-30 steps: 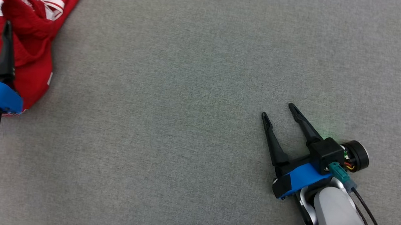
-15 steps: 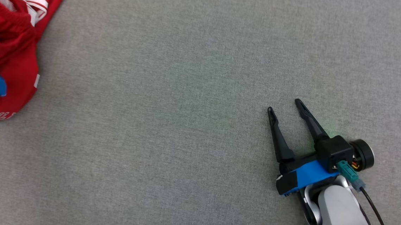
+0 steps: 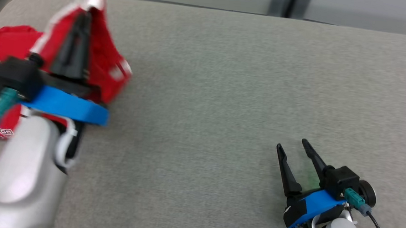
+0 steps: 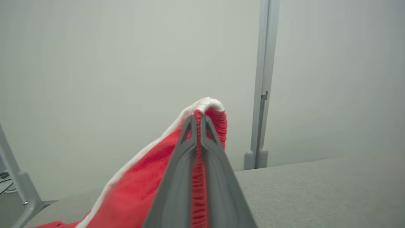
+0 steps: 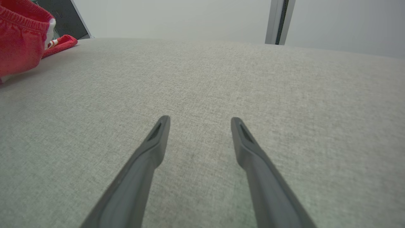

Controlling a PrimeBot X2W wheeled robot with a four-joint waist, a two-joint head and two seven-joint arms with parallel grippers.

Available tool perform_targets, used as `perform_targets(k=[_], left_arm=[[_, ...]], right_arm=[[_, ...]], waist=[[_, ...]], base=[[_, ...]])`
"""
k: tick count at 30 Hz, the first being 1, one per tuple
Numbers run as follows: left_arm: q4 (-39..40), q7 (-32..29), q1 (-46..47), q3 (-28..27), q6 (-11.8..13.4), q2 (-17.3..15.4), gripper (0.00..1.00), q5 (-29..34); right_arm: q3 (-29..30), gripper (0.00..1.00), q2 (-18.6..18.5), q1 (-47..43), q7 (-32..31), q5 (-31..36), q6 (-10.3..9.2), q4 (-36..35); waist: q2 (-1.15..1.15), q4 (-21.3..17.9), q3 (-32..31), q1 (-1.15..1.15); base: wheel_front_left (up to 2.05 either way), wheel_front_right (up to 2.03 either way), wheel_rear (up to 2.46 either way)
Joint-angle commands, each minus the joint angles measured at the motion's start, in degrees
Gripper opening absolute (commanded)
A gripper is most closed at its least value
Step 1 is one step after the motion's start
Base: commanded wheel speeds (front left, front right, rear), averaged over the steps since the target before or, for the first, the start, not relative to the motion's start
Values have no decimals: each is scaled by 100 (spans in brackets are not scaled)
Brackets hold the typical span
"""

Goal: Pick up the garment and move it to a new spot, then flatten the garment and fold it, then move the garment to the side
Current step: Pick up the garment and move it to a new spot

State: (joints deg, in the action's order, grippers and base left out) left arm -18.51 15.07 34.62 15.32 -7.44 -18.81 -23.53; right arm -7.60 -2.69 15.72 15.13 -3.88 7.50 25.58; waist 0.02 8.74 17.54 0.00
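Red garment (image 3: 111, 70) with white trim, ribbed edge pinched in the left pincer (image 4: 197, 118), peaked upward, rest trailing down behind it

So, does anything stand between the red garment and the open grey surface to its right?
Nothing visible does. The left gripper is shut on the garment at its edge. The grey surface beside it shows nothing on it as far as the right gripper, which is open, far over on the robot's right.

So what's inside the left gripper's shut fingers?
A ribbed red fold of the garment, white-trimmed at the top, pinched in the left gripper. The rest hangs toward the grey surface. The fingers cover how much cloth sits deeper.
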Motion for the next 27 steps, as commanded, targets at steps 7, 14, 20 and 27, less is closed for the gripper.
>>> perform_targets(k=[7,14,20,27], left_arm=[[497,16,-671,695,-9,583,0,-3],[735,16,-1069,1400,-9,808,0,62],[689,15,-1269,1982,-9,894,0,204],[67,16,-1545,2070,-9,762,100,281]], right_arm=[[-5,100,-32,-350,4,-172,-1,-223],[-121,100,-33,-482,4,-298,-1,-508],[-257,100,-31,-572,3,-362,-1,-684],[-252,100,-30,-628,3,-463,-1,-706]], waist=[[-2,-1006,-325,0],[-2,-1801,-228,0],[-2,-2238,-213,0],[-2,-2193,-390,0]], base=[[0,0,0],[0,0,0],[0,0,0],[0,0,0]])
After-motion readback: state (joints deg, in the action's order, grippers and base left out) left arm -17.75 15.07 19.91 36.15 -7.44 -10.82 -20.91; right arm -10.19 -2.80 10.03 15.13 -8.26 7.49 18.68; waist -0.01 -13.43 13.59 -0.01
